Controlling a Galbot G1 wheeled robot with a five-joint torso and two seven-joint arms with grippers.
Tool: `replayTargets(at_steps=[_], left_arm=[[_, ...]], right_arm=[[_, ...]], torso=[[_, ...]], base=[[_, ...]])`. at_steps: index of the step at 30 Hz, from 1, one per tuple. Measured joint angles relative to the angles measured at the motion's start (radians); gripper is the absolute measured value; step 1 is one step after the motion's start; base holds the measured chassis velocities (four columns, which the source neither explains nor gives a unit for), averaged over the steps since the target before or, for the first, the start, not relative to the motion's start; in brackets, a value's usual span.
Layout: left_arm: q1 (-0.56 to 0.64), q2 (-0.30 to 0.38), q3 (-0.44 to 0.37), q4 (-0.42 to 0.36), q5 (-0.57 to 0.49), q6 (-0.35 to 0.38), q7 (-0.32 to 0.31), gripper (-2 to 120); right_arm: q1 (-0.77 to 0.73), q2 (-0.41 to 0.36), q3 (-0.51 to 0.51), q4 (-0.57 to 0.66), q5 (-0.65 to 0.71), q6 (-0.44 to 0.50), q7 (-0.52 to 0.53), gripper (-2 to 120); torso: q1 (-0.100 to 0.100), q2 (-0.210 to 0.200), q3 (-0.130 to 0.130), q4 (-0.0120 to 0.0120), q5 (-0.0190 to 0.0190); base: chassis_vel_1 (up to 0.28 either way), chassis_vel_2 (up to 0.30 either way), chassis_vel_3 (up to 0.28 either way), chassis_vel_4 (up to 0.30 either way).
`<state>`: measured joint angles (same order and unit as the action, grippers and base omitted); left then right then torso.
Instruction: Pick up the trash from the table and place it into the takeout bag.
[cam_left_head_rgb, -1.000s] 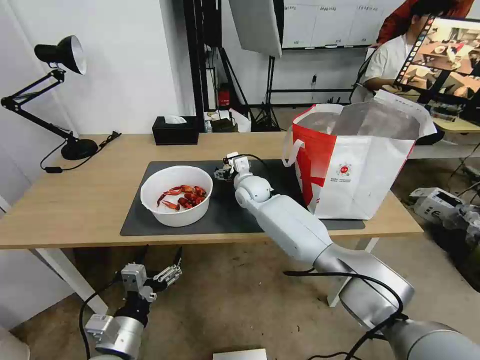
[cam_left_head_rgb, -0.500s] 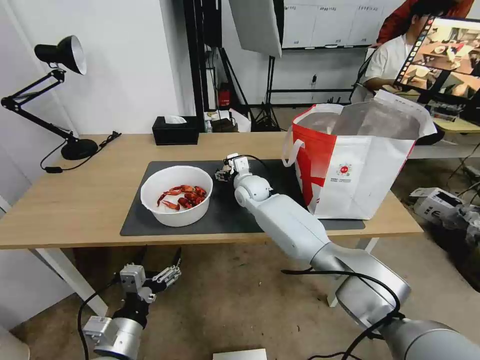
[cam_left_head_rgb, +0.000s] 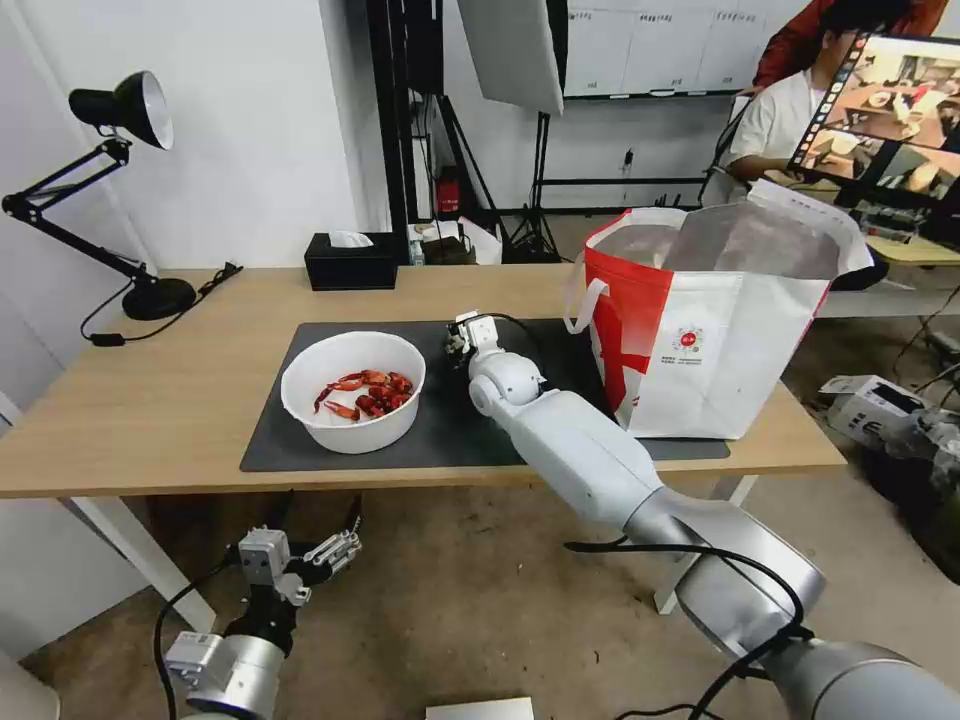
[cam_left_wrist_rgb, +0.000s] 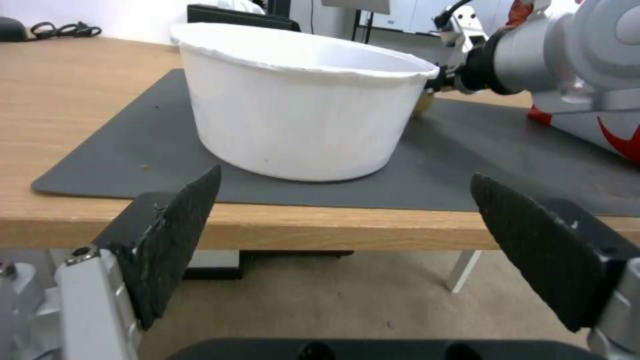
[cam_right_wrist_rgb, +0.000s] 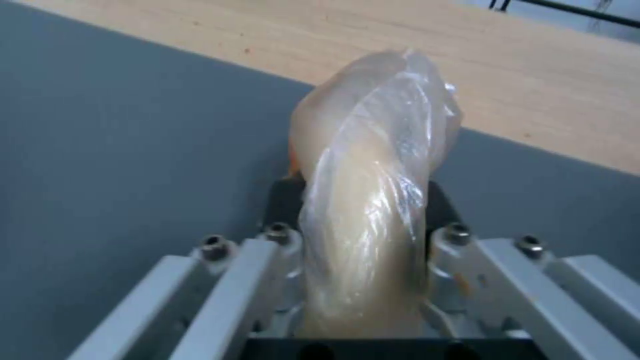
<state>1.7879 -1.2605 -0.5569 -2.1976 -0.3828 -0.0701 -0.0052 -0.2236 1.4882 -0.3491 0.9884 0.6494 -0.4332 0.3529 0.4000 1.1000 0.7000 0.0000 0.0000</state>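
Note:
My right gripper (cam_left_head_rgb: 461, 338) reaches over the dark mat (cam_left_head_rgb: 470, 435) between the white bowl (cam_left_head_rgb: 352, 392) of red crayfish shells and the takeout bag (cam_left_head_rgb: 720, 320). In the right wrist view the gripper (cam_right_wrist_rgb: 363, 210) is shut on a knotted beige pouch (cam_right_wrist_rgb: 373, 165), which stands up between the fingers just above the mat (cam_right_wrist_rgb: 120, 150). My left gripper (cam_left_head_rgb: 322, 547) hangs open below the table's front edge. In its wrist view the bowl (cam_left_wrist_rgb: 300, 115) stands straight ahead between the open pads (cam_left_wrist_rgb: 177, 235).
A black tissue box (cam_left_head_rgb: 350, 262) sits at the back of the light-wood table (cam_left_head_rgb: 150, 400), and a black desk lamp (cam_left_head_rgb: 130, 200) stands at the far left. The takeout bag stands open at the table's right end.
The right gripper's fingers have closed in on the pouch and the wrist has shifted slightly right. The left arm, bowl and bag have not moved.

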Motion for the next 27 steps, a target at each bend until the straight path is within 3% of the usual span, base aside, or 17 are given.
replayTargets(at_steps=[8,14,17,18,21,24,27], left_arm=[[-0.001,-0.002,0.004,0.003,0.000,-0.001,0.000,100],[0.000,-0.005,0.004,0.003,0.000,-0.002,0.000,100],[0.003,-0.007,0.004,0.002,0.000,-0.003,0.000,100],[0.003,-0.007,0.004,0.002,0.000,-0.003,0.000,100],[0.008,-0.008,0.005,0.001,0.002,-0.003,-0.001,100],[0.011,-0.008,0.008,0.002,0.004,-0.003,-0.001,100],[0.015,-0.011,0.013,0.001,0.008,-0.003,-0.001,100]], right_arm=[[-0.042,-0.045,0.001,0.087,-0.032,0.045,0.028,7],[-0.119,-0.152,0.015,0.295,-0.150,0.143,0.064,7],[-0.166,-0.240,0.038,0.478,-0.204,0.188,0.094,7],[-0.166,-0.240,0.038,0.478,-0.204,0.188,0.094,7],[-0.211,-0.318,0.084,0.641,-0.253,0.232,0.117,7],[-0.227,-0.355,0.117,0.703,-0.279,0.252,0.124,7],[-0.249,-0.444,0.195,0.794,-0.326,0.256,0.139,6]], torso=[[0.000,0.000,0.000,0.0000,0.0000],[0.000,0.000,0.000,-0.0001,0.0003],[0.000,0.000,0.000,-0.0002,0.0002],[0.000,0.000,0.000,-0.0002,0.0002],[0.000,0.000,0.000,-0.0002,0.0002],[0.000,0.000,0.000,0.0000,0.0003],[0.000,0.000,0.000,0.0000,0.0004]], base=[[0.000,0.000,0.000,0.000],[0.000,0.000,0.000,0.000],[0.000,0.000,0.000,0.000],[0.000,0.000,0.000,0.000],[0.000,0.000,0.000,0.000],[0.000,0.000,0.000,0.000],[0.000,0.000,0.000,0.000]])
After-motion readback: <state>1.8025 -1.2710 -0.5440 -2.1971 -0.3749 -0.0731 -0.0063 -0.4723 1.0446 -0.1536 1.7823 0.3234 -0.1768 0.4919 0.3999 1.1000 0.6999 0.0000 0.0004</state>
